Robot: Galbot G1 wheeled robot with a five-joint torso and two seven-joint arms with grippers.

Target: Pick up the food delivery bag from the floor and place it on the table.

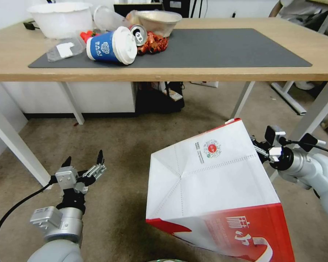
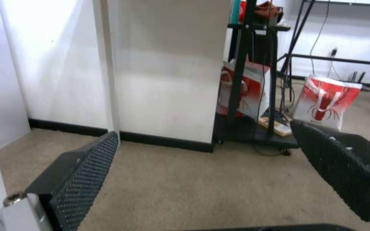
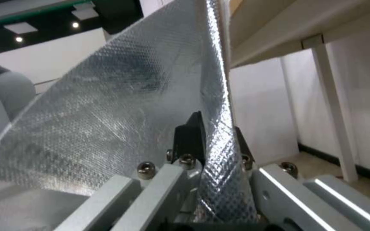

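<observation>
A: Bag (image 1: 215, 182) status?

B: Off the floor (image 1: 116, 153), tilted, white side panel facing the camera, red band low and near. It hangs right of centre, below the front edge of the surface (image 1: 244, 74).

A: Who has it?

B: Right hand (image 1: 260, 150), far right, pinched tight on the bag's wall; wrist view shows the foil lining (image 3: 108, 106) clamped between the pads.

A: Left hand (image 1: 84, 160)?

B: Near left, low over the floor, fingers wide, holding nothing.

A: Progress?

B: Pick-up looks done. Lift above the edge and set-down remain. Mat (image 1: 226, 47) is bare on the right; cup (image 1: 111, 45), can (image 1: 138, 33) and bowls crowd the far left
</observation>
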